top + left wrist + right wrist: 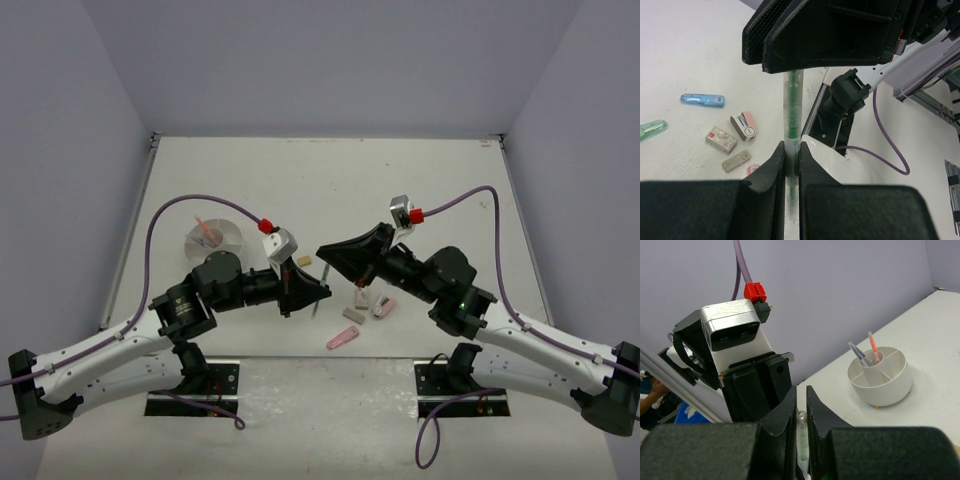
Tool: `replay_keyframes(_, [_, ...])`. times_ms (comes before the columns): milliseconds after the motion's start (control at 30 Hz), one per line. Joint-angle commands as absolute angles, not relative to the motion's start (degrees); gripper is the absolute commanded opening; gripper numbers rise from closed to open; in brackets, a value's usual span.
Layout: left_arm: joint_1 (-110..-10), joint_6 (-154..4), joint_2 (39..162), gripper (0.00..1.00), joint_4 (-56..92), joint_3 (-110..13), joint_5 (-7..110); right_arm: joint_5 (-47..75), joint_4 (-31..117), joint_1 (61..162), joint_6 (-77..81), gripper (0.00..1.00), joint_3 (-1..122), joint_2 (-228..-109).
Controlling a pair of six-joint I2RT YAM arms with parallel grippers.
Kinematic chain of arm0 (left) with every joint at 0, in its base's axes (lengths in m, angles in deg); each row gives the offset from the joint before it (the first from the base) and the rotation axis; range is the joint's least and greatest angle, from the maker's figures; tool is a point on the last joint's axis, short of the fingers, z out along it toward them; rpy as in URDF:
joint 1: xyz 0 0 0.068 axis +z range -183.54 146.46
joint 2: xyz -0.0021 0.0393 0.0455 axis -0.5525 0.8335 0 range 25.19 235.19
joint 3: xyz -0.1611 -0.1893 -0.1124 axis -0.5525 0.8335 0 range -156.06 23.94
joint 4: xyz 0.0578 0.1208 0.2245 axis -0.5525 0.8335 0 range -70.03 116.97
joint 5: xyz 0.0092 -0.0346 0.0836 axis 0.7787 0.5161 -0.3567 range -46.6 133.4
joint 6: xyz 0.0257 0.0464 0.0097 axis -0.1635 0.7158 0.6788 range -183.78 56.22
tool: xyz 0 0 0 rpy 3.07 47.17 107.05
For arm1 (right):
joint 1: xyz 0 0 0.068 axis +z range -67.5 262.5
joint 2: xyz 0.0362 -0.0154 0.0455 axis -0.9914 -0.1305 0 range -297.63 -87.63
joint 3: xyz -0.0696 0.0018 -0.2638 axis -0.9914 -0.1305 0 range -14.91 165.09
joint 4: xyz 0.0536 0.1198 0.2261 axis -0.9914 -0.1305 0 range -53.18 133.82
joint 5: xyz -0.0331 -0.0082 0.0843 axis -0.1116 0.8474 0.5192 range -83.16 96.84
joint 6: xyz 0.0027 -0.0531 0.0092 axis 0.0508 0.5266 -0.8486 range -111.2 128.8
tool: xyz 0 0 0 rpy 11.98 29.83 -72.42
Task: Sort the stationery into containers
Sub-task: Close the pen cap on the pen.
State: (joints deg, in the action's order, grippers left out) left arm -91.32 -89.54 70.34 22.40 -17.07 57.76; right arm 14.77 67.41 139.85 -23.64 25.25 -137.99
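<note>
Left wrist: left claw (791,152) and right claw (801,402) both clamp one green pen (792,110), print unreadable

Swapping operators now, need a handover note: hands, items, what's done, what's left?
Left hand and right hand: both shut on the same green pen, held between them.
White holder: two pens stand in its centre compartment, so those are done.
Left: this pen, plus markers and erasers lying loose on the table.
</note>
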Motion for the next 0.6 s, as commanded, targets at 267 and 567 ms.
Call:
replay_keyframes(267, [-90.14,-88.12,69.60,0.00,7.61,-27.64,48.23,21.66,62.35,141.90,-27.88,0.00,16.24,-141.46])
replay_keyframes(567, [-90.05,-87.57,69.34,0.00,9.51,-30.52,46.33,21.11,64.03,143.58,-28.64,0.00,13.72,-143.38])
